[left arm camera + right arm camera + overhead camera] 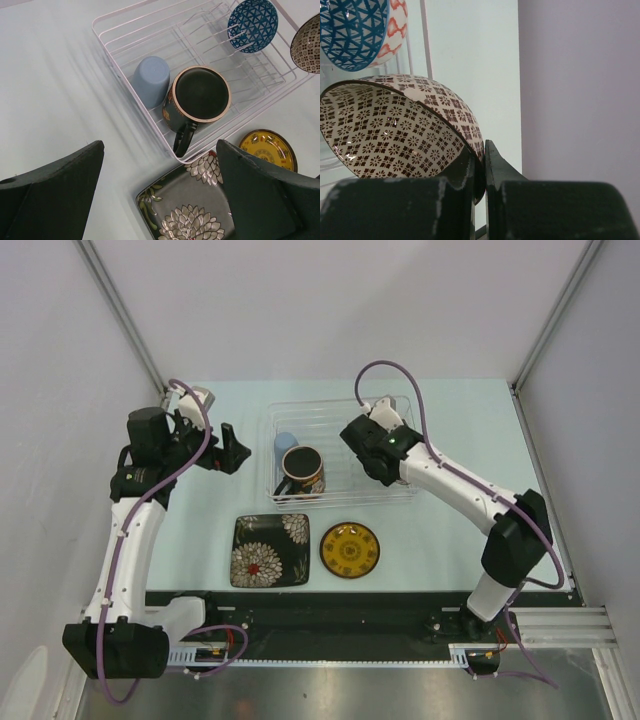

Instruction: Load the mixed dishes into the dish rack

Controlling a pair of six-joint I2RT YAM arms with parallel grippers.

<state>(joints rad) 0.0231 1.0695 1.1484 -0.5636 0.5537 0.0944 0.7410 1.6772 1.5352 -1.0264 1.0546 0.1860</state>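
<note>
Our right gripper (482, 160) pinching the rim of the brownish patterned bowl (395, 130), tilted over the dish rack (107, 30), blue patterned bowl (350, 30) just beyond, our left gripper (232, 450) spread wide, empty, beside the rack, where we see the mug (200, 97) and cup (151, 80)

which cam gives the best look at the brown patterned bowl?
Right wrist: the brown patterned bowl fills the frame, inner pattern sharp, its rim pinched in the right claw. Left wrist catches only a cropped slice at its right edge. In top external I cannot make it out beneath the right arm.
</note>
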